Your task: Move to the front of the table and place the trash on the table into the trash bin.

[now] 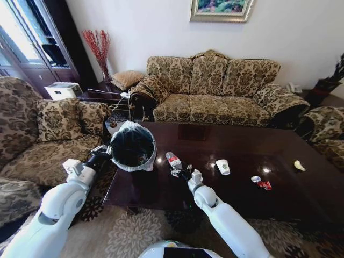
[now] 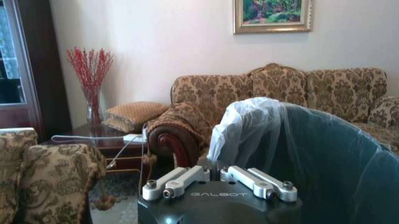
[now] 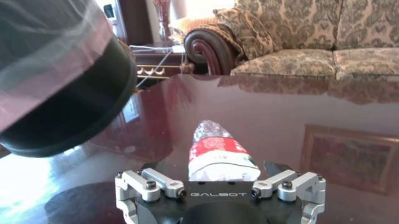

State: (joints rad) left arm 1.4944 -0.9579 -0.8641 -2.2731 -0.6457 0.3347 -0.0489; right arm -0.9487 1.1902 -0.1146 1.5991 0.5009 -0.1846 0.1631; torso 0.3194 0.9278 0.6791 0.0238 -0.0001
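Here the left gripper (image 1: 105,151) has its jaws clamped on the rim of the trash bin (image 1: 133,146), a round black tub lined with a thin translucent white bag folded over its lip, held at the left corner of the desk (image 1: 226,185). The desk is dark, glossy reddish-brown wood that mirrors the room. The right gripper (image 3: 222,175) sits low over it with jaws spread wide around the crushed clear bottle (image 3: 219,155), whose red label lies between them; whether they touch it is hard to tell. Farther right lie a white paper cup (image 1: 222,166), a red wrapper (image 1: 264,185) and a pale yellowish scrap (image 1: 299,165).
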